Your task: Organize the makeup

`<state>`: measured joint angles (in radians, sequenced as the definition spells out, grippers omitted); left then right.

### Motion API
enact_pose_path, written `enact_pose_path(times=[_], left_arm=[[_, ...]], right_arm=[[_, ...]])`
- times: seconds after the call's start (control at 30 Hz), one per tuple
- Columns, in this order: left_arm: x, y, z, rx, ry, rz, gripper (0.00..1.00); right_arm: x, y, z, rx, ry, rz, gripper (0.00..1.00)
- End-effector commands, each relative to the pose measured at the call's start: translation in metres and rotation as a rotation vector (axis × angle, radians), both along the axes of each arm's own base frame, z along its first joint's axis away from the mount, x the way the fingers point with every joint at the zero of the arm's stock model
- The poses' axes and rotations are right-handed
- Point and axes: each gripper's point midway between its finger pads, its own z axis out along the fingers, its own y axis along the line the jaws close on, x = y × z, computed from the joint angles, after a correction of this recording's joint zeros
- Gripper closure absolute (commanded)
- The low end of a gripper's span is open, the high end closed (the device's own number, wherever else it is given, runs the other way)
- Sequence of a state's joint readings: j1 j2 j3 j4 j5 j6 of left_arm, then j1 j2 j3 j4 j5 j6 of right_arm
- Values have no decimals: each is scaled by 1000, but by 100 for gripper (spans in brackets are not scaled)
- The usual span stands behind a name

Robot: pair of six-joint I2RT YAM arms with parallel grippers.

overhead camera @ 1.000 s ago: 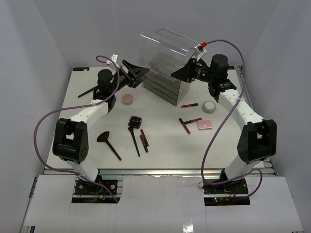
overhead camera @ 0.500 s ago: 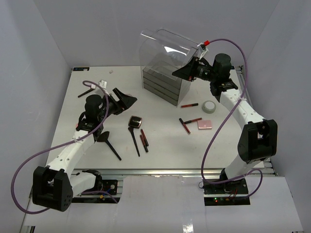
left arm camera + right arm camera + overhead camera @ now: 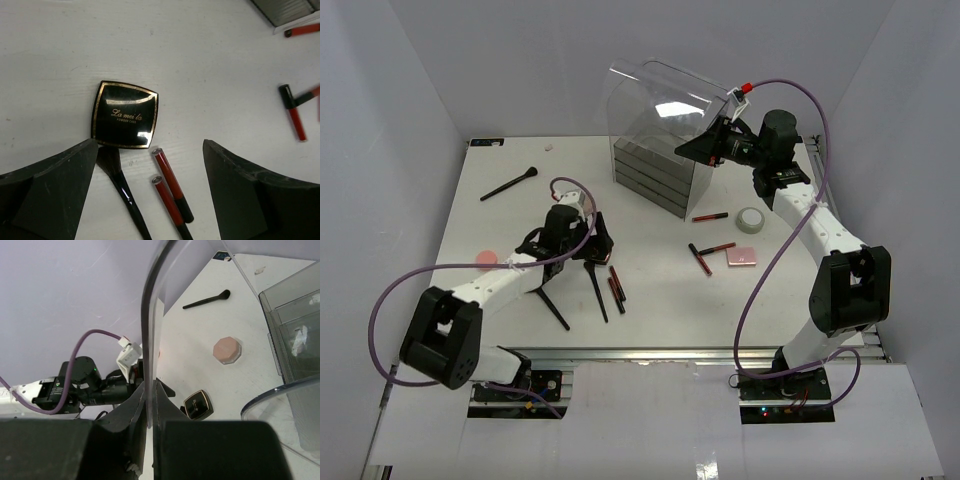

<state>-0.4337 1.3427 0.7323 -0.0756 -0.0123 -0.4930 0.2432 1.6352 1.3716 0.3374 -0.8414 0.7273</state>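
Our left claw (image 3: 150, 147) hangs wide open over the table (image 3: 655, 235), with nothing between its fingers (image 3: 55, 185). The black square compact (image 3: 125, 115) lies flat and closed on the table just ahead of the fingertips, its gold-edged top facing up. A black-handled brush (image 3: 120, 182) lies with its head against the compact's near edge. Two red-and-black sticks (image 3: 171, 184) lie side by side just beside that brush. A second brush (image 3: 553, 309) lies close to our left arm (image 3: 490, 285), and a third brush (image 3: 508, 184) lies well apart, toward the far left of the table.

Our right claw (image 3: 150, 407) is pinched tight on the edge of the clear lid (image 3: 150, 315) of the box with drawers (image 3: 655, 175). The lid is raised and tilted above the drawers.

From the right wrist we see the pink round compact (image 3: 227, 350) flat on the table, between the third brush and the black compact and apart from both.

On the right half of the table, the small white jar (image 3: 751, 220) stands near our right arm (image 3: 810, 225). One stick (image 3: 710, 216) lies between the jar and the drawers. The pink square compact (image 3: 741, 257) lies nearer to us than the jar, and two more sticks (image 3: 700, 258) meet at an angle just beside it.
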Motion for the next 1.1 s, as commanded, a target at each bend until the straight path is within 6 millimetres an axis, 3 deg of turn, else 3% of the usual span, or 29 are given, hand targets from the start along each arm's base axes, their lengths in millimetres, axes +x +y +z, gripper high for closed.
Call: enact_pose_path(times=[0.0,0.27,0.57,0.8,1.07], left_arm=[[29,-4,4,171,-98,6,2],[47,0,-15,302,-84,17,2],[43,-10,-45,303,-1,-39,3],[37,-15,-48,281,21,-61,6],[31,-13,-63,286,67,-51,25]], right_arm=[[-9,0,35,36,-142,36,91],[-11,0,32,36,-134,47,91],[-11,1,29,41,-120,51,91],[-12,0,29,42,-119,52,91],[-13,0,28,43,-113,52,91]])
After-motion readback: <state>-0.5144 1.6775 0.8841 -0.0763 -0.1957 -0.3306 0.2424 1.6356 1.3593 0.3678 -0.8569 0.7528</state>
